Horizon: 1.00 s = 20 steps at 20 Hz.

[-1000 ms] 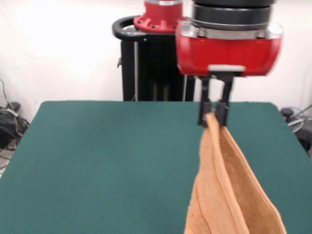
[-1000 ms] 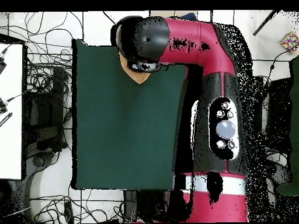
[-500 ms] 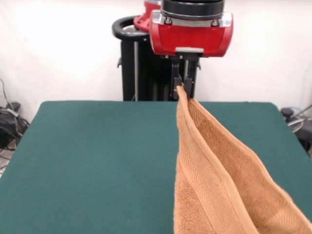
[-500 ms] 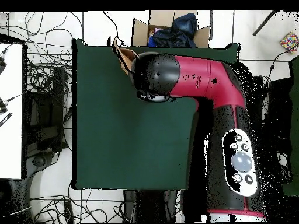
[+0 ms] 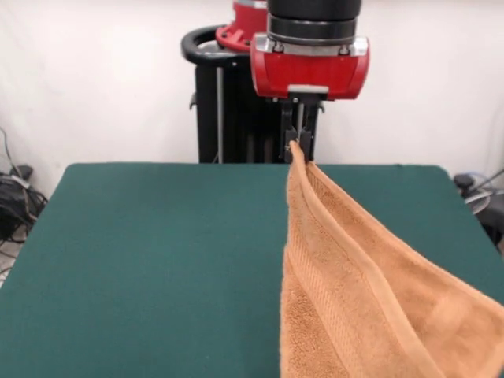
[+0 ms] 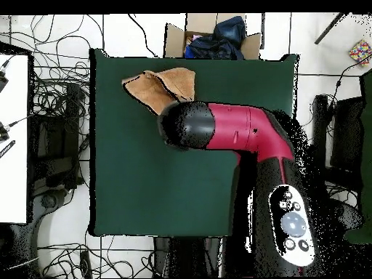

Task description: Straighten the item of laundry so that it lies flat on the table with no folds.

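Nearest the front camera, the towel fills the lower right of the picture, an orange-tan terry cloth with a looped pile and a smoother woven band running just inside its hem. It is not flat: it hangs as a slanted, doubled sheet, with one thick hemmed edge dropping almost straight down and another sloping out to the right, so two layers show with a fold between them. It narrows upward to a single corner. That corner is pinched between the two dark fingers of the gripper, which are clenched tight on the cloth, above the middle of the table. From overhead, the towel shows as a crumpled tan patch near the table's edge farthest from the robot's base, partly under the red arm.
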Each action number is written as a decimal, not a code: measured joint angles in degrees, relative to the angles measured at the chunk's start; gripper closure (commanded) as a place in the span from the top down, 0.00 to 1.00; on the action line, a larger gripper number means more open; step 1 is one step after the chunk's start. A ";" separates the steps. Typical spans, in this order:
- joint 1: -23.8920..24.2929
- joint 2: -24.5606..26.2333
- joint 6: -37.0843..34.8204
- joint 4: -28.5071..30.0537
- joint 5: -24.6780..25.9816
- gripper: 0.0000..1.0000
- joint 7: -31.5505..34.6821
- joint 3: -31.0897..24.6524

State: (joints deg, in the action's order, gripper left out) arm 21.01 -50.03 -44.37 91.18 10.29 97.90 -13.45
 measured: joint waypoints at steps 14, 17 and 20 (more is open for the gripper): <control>2.68 -4.11 5.53 14.02 0.37 0.00 0.00 0.00; 3.93 -5.29 6.07 16.36 0.37 0.00 0.00 0.00; 5.20 -6.71 7.34 18.89 0.39 0.00 0.00 0.02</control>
State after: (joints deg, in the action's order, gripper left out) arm 26.21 -56.74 -37.03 110.08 10.68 97.90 -13.43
